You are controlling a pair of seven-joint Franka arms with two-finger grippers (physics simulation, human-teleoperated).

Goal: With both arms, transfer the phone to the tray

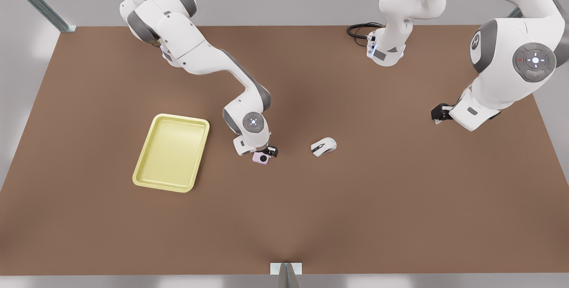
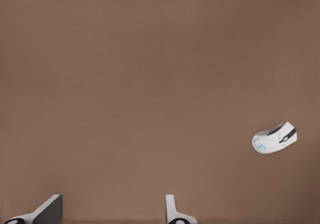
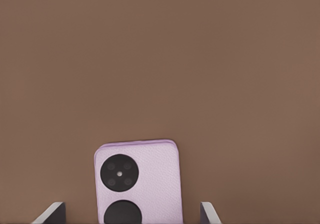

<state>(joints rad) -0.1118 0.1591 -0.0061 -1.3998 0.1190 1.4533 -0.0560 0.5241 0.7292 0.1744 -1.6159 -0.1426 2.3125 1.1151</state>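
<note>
Pink-lilac phone (image 3: pixel 137 181) between the right gripper's (image 1: pixel 266 152) spread fingers, flat on the brown table (image 1: pixel 284 217).
Fingers flank it on both sides without touching; the yellow tray (image 1: pixel 172 152) lies just off to the front view's left, a white mouse (image 1: pixel 323 146) to the right. Left gripper (image 1: pixel 439 112) waits well apart, fingers wide open, empty.

No readable text, label, brand, or number appears on anything across the three views.
</note>
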